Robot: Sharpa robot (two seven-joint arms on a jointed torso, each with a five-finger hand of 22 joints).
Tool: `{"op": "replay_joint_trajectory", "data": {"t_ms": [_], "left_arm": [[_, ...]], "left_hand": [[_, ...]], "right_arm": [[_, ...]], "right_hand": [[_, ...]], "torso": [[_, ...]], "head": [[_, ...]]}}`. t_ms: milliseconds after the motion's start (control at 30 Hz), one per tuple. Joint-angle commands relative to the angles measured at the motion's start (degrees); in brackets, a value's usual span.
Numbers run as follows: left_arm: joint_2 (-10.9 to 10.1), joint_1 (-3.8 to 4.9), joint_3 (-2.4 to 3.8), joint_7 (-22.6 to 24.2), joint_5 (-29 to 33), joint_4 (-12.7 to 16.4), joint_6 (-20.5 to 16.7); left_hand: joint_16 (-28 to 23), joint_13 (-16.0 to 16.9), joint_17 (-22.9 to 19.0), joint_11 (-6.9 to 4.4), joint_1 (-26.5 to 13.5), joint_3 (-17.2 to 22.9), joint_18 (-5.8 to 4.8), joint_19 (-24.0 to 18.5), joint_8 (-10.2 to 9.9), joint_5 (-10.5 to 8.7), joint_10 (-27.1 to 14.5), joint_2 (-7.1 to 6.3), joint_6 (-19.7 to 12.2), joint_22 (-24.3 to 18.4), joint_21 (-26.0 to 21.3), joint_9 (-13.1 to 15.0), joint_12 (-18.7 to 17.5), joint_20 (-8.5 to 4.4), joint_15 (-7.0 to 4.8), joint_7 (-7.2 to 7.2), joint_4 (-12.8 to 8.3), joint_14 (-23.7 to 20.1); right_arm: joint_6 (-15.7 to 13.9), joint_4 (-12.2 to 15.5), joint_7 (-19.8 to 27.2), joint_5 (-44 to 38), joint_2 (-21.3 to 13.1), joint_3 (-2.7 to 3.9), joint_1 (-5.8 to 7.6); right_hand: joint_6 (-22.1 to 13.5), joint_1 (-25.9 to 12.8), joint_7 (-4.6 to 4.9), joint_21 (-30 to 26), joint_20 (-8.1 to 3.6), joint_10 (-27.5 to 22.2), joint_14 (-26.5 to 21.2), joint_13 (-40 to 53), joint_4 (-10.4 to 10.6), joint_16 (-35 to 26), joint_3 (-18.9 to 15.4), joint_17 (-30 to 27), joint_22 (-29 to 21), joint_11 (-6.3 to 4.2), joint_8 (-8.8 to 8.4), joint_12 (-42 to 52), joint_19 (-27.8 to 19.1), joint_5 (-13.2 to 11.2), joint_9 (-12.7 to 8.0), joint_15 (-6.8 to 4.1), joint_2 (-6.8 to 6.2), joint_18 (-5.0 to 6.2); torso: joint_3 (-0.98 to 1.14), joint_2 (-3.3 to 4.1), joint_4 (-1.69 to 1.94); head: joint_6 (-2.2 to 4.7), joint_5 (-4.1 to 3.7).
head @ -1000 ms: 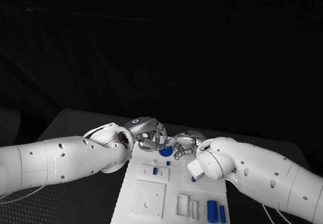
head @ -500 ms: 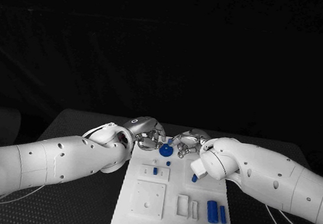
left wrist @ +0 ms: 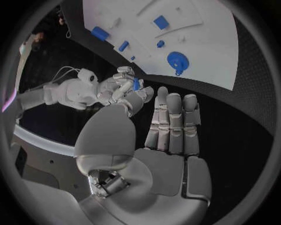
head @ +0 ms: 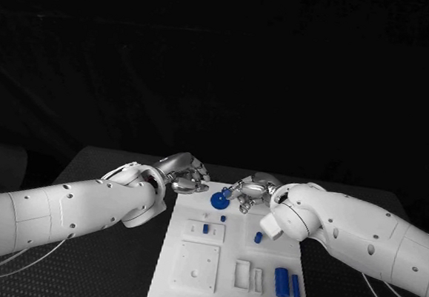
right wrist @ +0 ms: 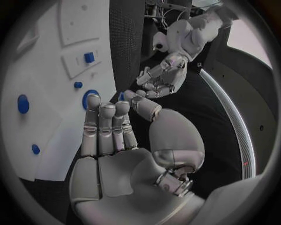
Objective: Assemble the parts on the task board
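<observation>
The white task board (head: 190,289) lies lengthwise in the middle of the table. A blue gear (head: 219,200) sits at its far end, also seen in the left wrist view (left wrist: 175,61). My left hand (head: 181,173) hovers off the board's far left corner, palm bare and fingers straight (left wrist: 170,123). My right hand (head: 250,189) is just right of the gear and pinches a small blue pin (left wrist: 136,84) between thumb and fingertip (right wrist: 121,97). A small blue peg (head: 223,218), a blue insert (head: 205,228) and another blue peg (head: 258,237) are mid-board.
Two blue cylinders (head: 283,281) (head: 295,284) lie side by side at the board's near right, beside two white upright blocks (head: 241,270). A flat white square plate (head: 197,264) occupies the near left. Black table (head: 98,282) surrounds the board.
My left hand has pulled away from the gear toward the left. The gear now lies uncovered on the board. The right hand has shifted slightly to the right.
</observation>
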Motion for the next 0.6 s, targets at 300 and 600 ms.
{"op": "replay_joint_trajectory", "data": {"t_ms": [300,600], "left_arm": [[-3.27,1.86,0.07,9.56,15.76,3.35,7.37],[-5.56,3.82,0.02,6.45,19.13,6.50,22.49]], "left_hand": [[-2.03,-1.45,0.18,1.06,0.93,-1.24,1.00,-1.73,-0.17,-2.06,-1.57,0.85,-1.68,0.53,-1.53,0.21,-4.37,-1.43,1.39,1.06,-0.88,-1.08],[-4.90,-2.25,-0.01,0.94,-0.90,-3.69,0.59,-2.50,1.60,-6.43,1.01,1.74,0.36,0.21,-3.35,1.21,-7.69,-1.00,1.49,0.37,-1.25,-1.78]], "right_arm": [[3.78,1.39,5.94,-17.42,-0.91,0.05,-0.09],[10.78,2.43,6.30,-23.07,-1.58,0.39,-0.07]], "right_hand": [[1.20,-0.10,1.32,0.49,-0.31,-0.23,-0.40,0.18,0.12,0.31,-0.35,0.13,1.05,-0.32,0.29,-0.40,-0.33,-0.31,3.10,-0.50,0.10,0.35],[1.11,0.00,1.27,0.52,-0.37,-0.25,-0.51,0.23,0.11,0.25,-0.71,0.10,1.01,-0.36,0.38,-0.58,-0.47,-0.31,3.42,-0.54,0.10,0.35]], "torso": [[0.01,0.02,0.03],[-0.05,0.00,-0.01]], "head": [[0.30,-0.19],[0.19,0.08]]}}
